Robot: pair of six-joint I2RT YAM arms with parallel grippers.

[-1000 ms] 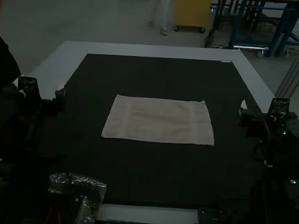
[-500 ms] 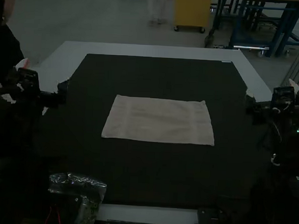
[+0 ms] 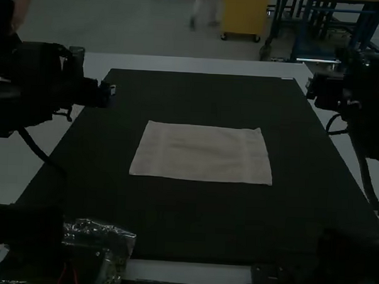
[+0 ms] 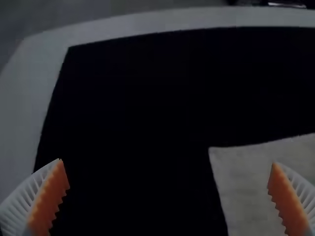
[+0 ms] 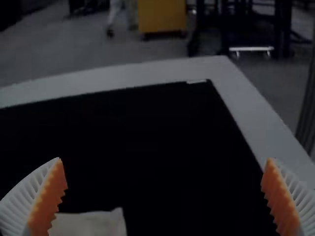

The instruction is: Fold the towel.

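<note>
A pale towel (image 3: 201,152) lies flat as a wide rectangle on the dark mat, its edges fairly straight. My left gripper (image 3: 108,91) is above the mat's left side, beyond the towel's far left corner and apart from it. Over the mat's far right edge is my right gripper (image 3: 312,91), also away from the cloth. The left wrist view has one towel corner (image 4: 246,182) and my left gripper (image 4: 168,163) wide open. With its orange pads far apart, my right gripper (image 5: 164,160) is open too; a towel corner (image 5: 93,223) shows there.
The dark mat (image 3: 192,224) covers most of the table, whose pale border (image 3: 193,65) runs around it. Clear plastic packaging (image 3: 97,232) lies at the near left. Cables hang beneath both arms.
Both arms have swung forward, the right one also higher; the left gripper has also shifted toward the right. The towel has stayed in place.
</note>
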